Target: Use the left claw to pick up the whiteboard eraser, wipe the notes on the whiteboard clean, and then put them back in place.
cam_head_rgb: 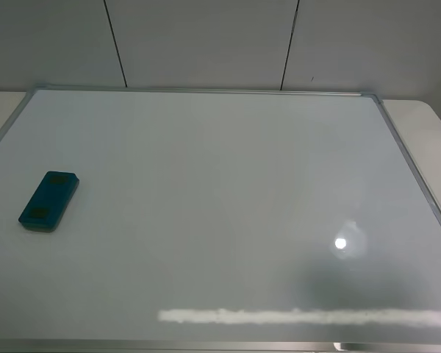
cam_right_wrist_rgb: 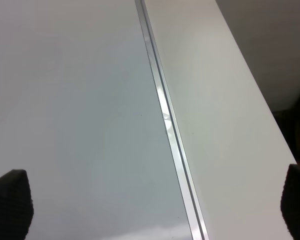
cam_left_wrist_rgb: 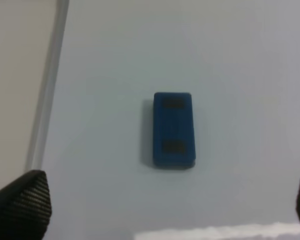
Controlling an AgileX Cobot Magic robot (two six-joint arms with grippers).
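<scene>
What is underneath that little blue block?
The whiteboard eraser lies flat on the whiteboard; only bare white surface shows around it. Whatever the block itself covers cannot be seen.

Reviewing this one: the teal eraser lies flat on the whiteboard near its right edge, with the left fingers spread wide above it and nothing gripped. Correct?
Not quite. The whiteboard eraser lies near the left edge of the whiteboard, not the right; the exterior high view shows it. The rest holds: it lies flat, and the left fingers are spread wide above it, gripping nothing.
</scene>
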